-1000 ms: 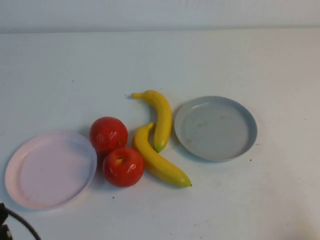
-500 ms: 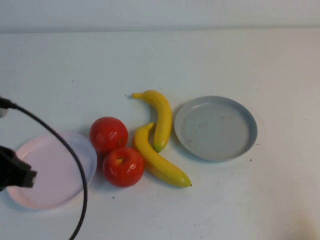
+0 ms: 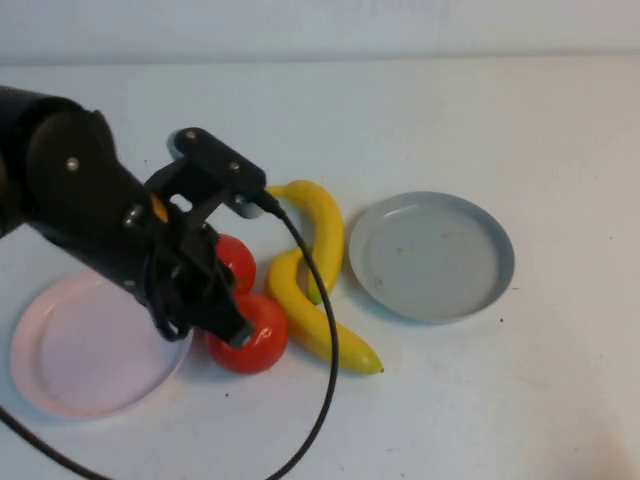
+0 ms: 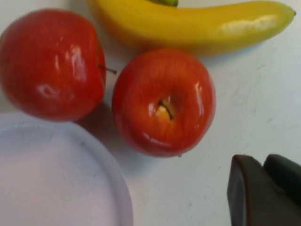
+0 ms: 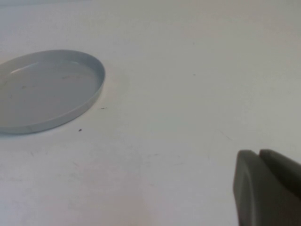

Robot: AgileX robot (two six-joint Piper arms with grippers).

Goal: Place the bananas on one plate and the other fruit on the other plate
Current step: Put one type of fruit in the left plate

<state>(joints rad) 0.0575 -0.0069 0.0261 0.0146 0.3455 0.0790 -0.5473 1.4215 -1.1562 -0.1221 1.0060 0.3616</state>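
Red apples, high view: I see the left arm covering the apples beside the pink plate; bananas lie between them and the grey-blue plate.
Left wrist view: both apples touching; left gripper spread: cannot tell.
Right wrist view: right gripper over the bare table, spread: cannot tell.

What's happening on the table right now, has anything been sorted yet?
Nothing is sorted yet. The left gripper hangs over the two apples, holding nothing. Both apples sit on the table beside the pink plate, which is bare. The two bananas lie between the apples and the grey-blue plate, also bare. The right gripper sits low over open table to one side of the grey-blue plate.
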